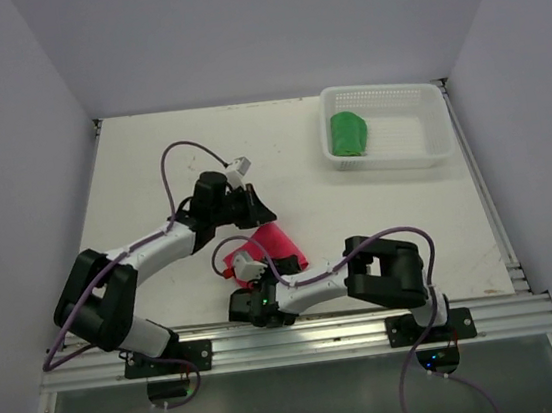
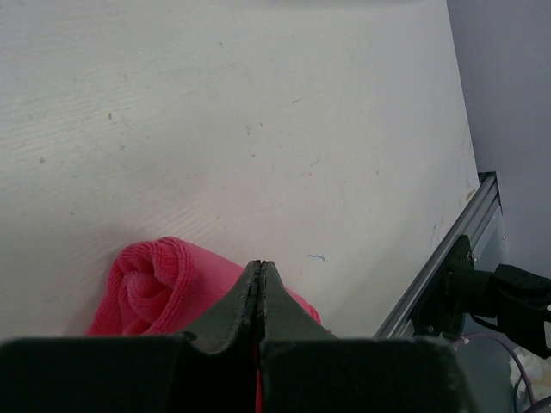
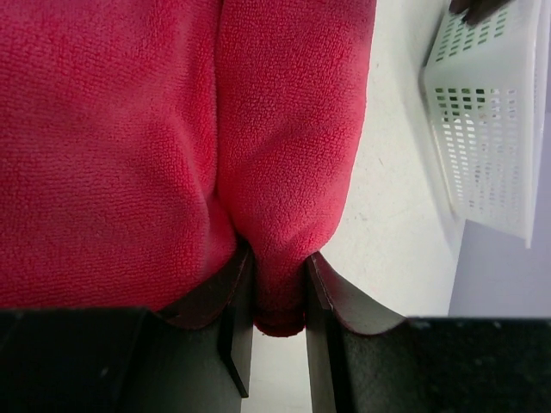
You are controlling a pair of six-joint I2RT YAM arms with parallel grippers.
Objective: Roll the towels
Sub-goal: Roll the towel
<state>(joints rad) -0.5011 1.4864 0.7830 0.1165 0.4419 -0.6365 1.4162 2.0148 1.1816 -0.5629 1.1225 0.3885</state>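
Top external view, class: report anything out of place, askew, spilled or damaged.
Nothing stands out. The bright green cloth towel sits inside the white plastic mesh basket; the pink-red cloth towel lies on the table, a fold pinched by the right gripper.

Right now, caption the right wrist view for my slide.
Right gripper pinching a fold of the pink-red towel, white mesh basket beyond.

No readable text — none anywhere.
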